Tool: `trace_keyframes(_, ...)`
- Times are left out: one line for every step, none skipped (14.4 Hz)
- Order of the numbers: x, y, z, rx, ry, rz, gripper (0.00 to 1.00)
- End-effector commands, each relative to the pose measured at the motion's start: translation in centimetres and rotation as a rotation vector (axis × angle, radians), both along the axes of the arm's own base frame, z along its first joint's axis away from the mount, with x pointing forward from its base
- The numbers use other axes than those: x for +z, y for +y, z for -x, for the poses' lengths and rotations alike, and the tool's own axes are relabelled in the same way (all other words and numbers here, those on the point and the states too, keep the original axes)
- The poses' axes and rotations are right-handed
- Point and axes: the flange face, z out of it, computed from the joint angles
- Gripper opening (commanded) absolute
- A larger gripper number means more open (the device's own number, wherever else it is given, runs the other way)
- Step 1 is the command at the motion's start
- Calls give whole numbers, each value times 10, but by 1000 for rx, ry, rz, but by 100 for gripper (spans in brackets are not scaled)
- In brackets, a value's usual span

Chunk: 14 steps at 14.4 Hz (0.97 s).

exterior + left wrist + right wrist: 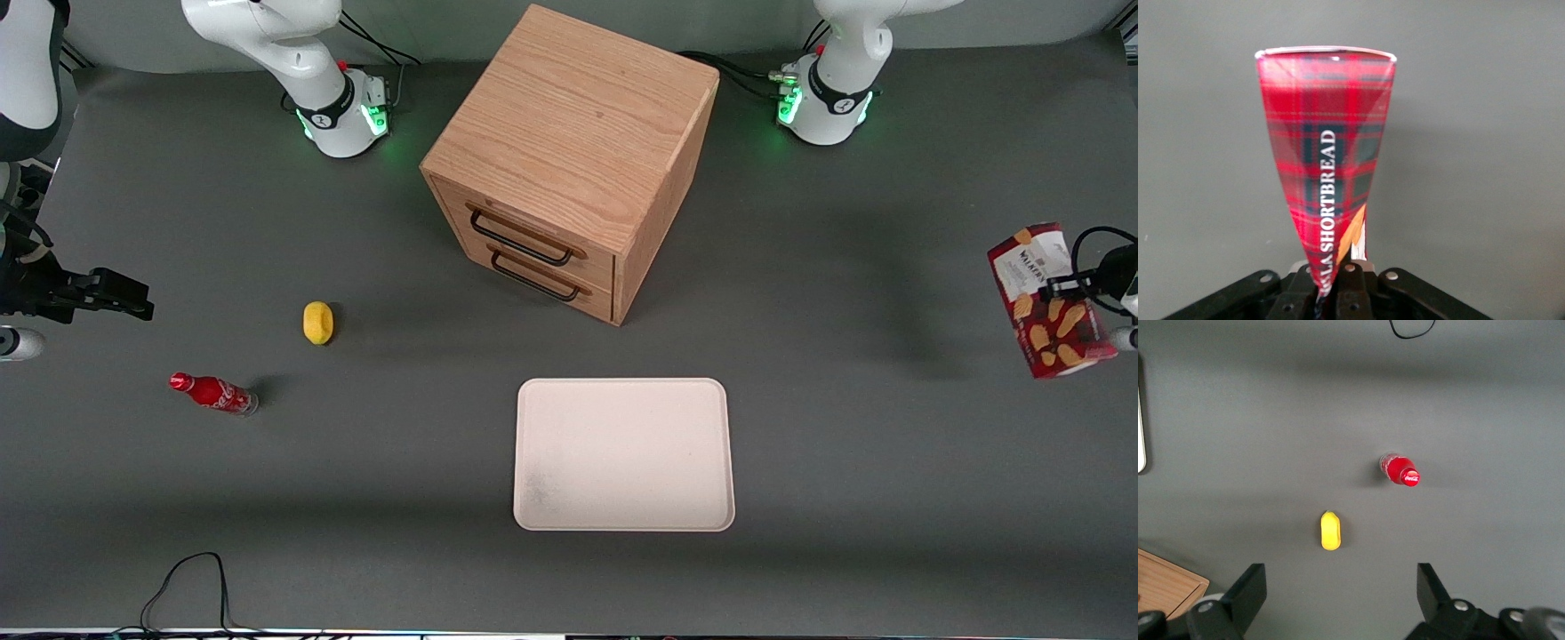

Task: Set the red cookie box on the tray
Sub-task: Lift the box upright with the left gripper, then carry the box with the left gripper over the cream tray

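Observation:
My left gripper (1071, 286) is shut on the red cookie box (1049, 300) and holds it tilted in the air, well above the table at the working arm's end. In the left wrist view the tartan box (1327, 160) sticks out from between the gripper's (1335, 283) fingers, narrow edge on, over bare grey table. The off-white tray (624, 454) lies flat near the front camera, in front of the wooden drawer cabinet, well apart from the box and toward the table's middle.
A wooden two-drawer cabinet (569, 160) stands farther from the front camera than the tray. A yellow lemon-like object (318, 322) and a small red soda bottle (213, 393) lie toward the parked arm's end. A black cable (187, 587) loops at the near edge.

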Motion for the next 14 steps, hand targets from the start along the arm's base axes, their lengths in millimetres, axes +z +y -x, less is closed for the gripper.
trace_keyframes(40,-59,-39,-7,4,24,0)
trace_keyframes(54,-91,-47,6,6,34,0)
trace_keyframes(66,-121,-54,3,3,32,0)
trace_keyframes(79,-149,-61,0,-14,34,0)
trace_keyframes(87,-182,-69,-5,-32,32,0)
trace_keyframes(90,-210,-78,10,-48,29,0)
trace_keyframes(87,-238,-87,21,-56,30,0)
trace_keyframes(78,-261,-96,34,-53,34,0)
trace_keyframes(64,-284,-105,54,-45,57,0)
trace_keyframes(48,-302,-113,81,-37,79,0)
trace_keyframes(34,-326,-122,84,-49,86,0)
trace_keyframes(18,-343,-130,75,-59,95,0)
trace_keyframes(0,-354,-137,68,-69,103,0)
trace_keyframes(-14,-365,-140,58,-83,111,0)
